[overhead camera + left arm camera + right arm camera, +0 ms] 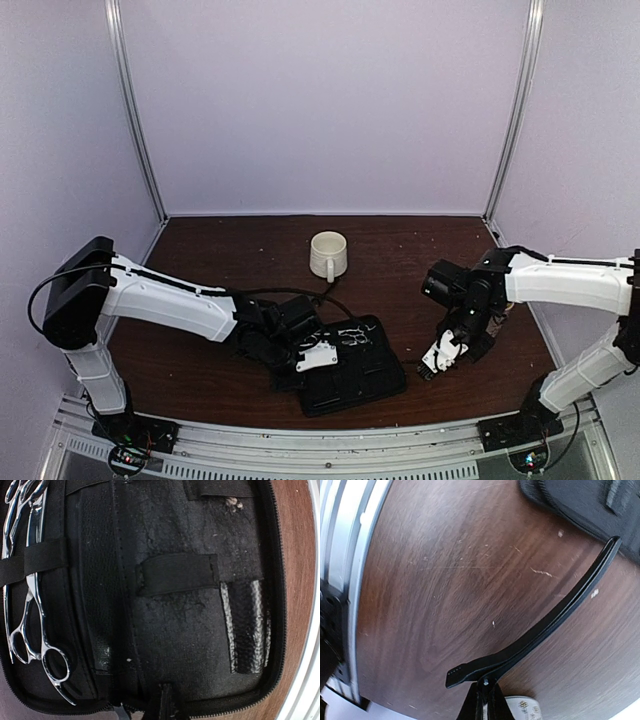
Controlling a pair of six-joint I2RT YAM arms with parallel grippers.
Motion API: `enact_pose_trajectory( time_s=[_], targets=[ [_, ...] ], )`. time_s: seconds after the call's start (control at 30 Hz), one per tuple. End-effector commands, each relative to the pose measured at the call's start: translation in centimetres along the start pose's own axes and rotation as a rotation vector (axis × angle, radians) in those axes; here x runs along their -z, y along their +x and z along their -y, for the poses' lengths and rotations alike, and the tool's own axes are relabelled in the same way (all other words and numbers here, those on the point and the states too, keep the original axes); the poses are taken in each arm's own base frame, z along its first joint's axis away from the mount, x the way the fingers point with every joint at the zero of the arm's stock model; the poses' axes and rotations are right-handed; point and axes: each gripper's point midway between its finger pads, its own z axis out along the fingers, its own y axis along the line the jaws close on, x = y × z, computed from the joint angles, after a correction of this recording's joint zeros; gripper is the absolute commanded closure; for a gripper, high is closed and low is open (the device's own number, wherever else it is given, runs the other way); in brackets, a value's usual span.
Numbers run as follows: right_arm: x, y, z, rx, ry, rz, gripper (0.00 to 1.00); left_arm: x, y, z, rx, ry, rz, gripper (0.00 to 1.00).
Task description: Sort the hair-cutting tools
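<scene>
Inside the case (175, 645), two scissors (34, 597); in right tool (482, 696), one black clip (545, 625)

- Case (350, 375): no brand, label or number legible on its fabric, straps or zip, in the overhead or the left wrist view.
- Scissors (39, 625), strapped in at the case's far edge: no stamp or engraving readable.
- Mug (328, 255), beyond the case: no print legible.
- Hair clip (545, 625), right of the case: no marking legible.
- Pale patch (522, 706), low in the right wrist view, well away from the case: small dark marks, too blurred to read.
</scene>
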Motion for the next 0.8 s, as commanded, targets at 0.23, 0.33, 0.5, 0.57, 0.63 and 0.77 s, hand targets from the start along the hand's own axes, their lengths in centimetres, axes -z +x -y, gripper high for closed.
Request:
enact_pose_trajectory(
  time_s=[0.23,0.33,0.5,0.57,0.63,0.77],
  targets=[
    [0.6,-0.5,3.3,0.298,0.041,-0.137,1.00,-1.8,3.6,-1.6,0.065,-0.089,-0.114,0.99],
    [0.7,-1.4,4.1,0.342,0.048,-0.141,1.00,-1.9,3.6,-1.8,0.067,-0.100,-0.116,0.99],
    [0.6,-3.1,5.3,0.395,0.074,-0.153,1.00,-1.9,3.7,-2.1,0.086,-0.117,-0.114,1.00],
    [0.4,-3.6,5.5,0.407,0.074,-0.159,1.00,-2.0,3.9,-2.2,0.100,-0.117,-0.108,1.00],
    [0.2,-4.3,5.6,0.420,0.069,-0.157,1.00,-2.0,4.0,-2.3,0.110,-0.120,-0.108,1.00],
    [-0.3,-5.1,5.4,0.457,0.071,-0.174,1.00,-2.0,4.0,-2.3,0.120,-0.124,-0.105,1.00]
  ],
)
